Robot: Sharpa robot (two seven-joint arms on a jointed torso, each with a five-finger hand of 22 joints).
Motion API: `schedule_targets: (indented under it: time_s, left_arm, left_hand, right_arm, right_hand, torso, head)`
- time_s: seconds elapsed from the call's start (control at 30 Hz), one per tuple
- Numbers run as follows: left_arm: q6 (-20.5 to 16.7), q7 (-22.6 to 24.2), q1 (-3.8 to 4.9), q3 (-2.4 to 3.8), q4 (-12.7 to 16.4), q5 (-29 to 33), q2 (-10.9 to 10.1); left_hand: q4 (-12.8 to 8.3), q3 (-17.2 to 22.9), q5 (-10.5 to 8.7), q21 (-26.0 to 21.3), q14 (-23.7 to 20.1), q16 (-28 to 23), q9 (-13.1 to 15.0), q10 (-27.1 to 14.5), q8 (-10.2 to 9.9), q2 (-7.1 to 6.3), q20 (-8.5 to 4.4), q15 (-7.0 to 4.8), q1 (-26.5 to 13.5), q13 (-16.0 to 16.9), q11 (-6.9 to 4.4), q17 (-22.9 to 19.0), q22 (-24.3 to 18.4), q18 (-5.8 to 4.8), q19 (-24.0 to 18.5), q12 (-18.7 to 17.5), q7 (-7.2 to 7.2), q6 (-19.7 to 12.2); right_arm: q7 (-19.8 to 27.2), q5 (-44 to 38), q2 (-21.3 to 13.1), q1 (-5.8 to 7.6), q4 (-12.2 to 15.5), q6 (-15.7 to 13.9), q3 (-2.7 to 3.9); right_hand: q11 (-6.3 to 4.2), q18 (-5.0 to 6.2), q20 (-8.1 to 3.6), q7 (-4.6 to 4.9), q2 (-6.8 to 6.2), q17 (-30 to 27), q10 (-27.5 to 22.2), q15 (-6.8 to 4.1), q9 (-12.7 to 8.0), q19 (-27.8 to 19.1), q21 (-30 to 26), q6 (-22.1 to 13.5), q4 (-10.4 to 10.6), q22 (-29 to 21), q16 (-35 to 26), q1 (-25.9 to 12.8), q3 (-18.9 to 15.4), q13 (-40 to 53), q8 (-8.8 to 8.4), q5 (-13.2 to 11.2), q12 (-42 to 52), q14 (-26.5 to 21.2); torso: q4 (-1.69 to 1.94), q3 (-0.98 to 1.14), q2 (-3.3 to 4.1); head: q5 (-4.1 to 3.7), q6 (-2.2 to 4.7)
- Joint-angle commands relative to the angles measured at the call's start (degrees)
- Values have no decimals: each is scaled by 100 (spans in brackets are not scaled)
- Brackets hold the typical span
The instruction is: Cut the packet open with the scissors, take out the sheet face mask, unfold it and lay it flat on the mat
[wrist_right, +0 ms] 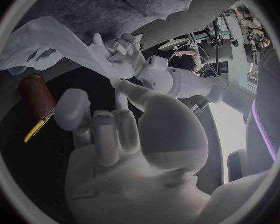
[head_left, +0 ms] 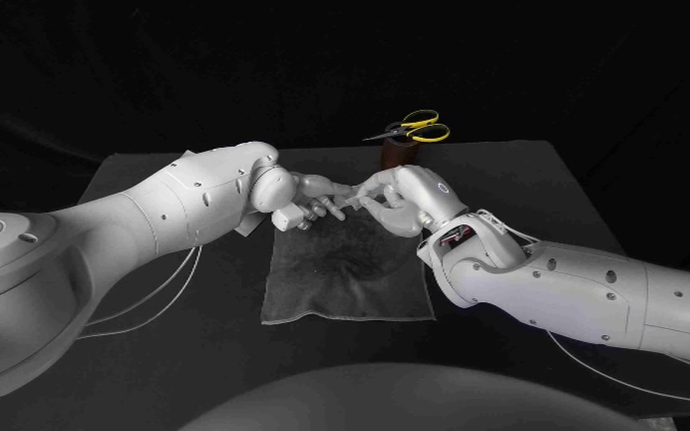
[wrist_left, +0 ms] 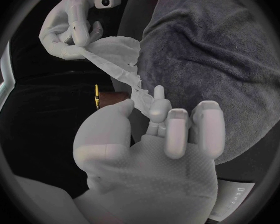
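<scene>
Just above a fuzzy, dark-grey rectangular mat on the black table, two silver hands meet. The left hand is about to pinch one end of a thin, white, crinkled sheet face mask between thumb and fingers. The right hand pinches the other end. The mask hangs loosely from the right hand, clear of the mat. Yellow-handled scissors rest on top of a brown, cylinder-shaped holder at the table's far edge.
</scene>
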Motion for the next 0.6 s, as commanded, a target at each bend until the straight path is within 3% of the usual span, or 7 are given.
schedule_targets:
  time_s: [0.03,0.17,0.3,0.43,0.53,0.6]
  left_arm:
    - [-135,66,4,3,-8,337,15]
    - [-190,66,4,3,-24,330,10]
    - [-234,63,4,3,-35,296,-1]
    - [-266,59,4,3,-41,263,-14]
    - [-293,56,5,3,-49,243,-25]
    - [-314,55,5,3,-57,235,-33]
  left_hand:
    - [-11,-14,-14,-18,478,11,-24,-19,-38,112,34,65,211,-34,42,1097,443,-101,-23,-41,48,9]
    - [-72,104,-11,-29,474,6,-59,-51,-59,260,45,71,832,-57,46,1088,429,-96,-34,-62,51,32]
    - [-315,470,-11,-33,472,3,-83,-68,-52,368,38,58,1535,-48,28,1081,425,-94,-39,-64,38,65]
    - [-634,962,-10,-34,469,-1,-82,-88,0,312,15,21,2039,-43,-14,1073,424,-93,-40,-74,-9,108]
    - [-973,1527,-9,-35,469,-4,-38,-91,112,177,-14,-11,2331,-31,-48,1069,424,-93,-40,-84,-42,130]
    - [-1105,1953,-13,-36,470,-4,34,-72,256,43,-28,-1,2257,-38,-34,1072,424,-93,-40,-98,-21,104]
  right_arm:
    - [20,-27,4,4,5,49,6]
    - [18,-31,0,4,5,49,6]
    - [15,-34,-7,4,4,49,5]
    - [12,-41,-14,4,4,49,5]
    - [9,-44,-20,4,5,49,5]
    - [8,-45,-24,4,6,50,5]
  right_hand:
    - [-40,106,0,7,37,1488,525,-24,156,54,29,45,-6,725,32,34,34,1229,117,27,31,595]
    - [-40,106,0,7,37,1488,525,-24,156,54,29,45,-6,725,32,34,34,1229,117,27,31,595]
    - [-40,106,0,7,37,1488,525,-24,156,54,29,45,-6,725,32,34,34,1229,117,27,31,595]
    - [-40,106,0,7,37,1488,525,-24,156,54,29,45,-6,725,32,34,34,1229,117,27,31,595]
    - [-40,106,0,7,37,1488,525,-24,156,54,29,45,-6,725,32,34,34,1229,117,27,31,595]
    - [-40,106,0,7,37,1488,525,-24,156,54,29,45,-6,725,32,34,34,1229,117,27,31,595]
  torso:
    - [1,2,-1]
    - [-2,1,-3]
    - [0,0,-3]
    - [1,-2,-1]
    - [4,-3,0]
    - [4,-4,-1]
  head:
    - [-12,0]
    - [-14,0]
    - [-18,0]
    - [-20,0]
    - [-22,0]
    - [-19,0]
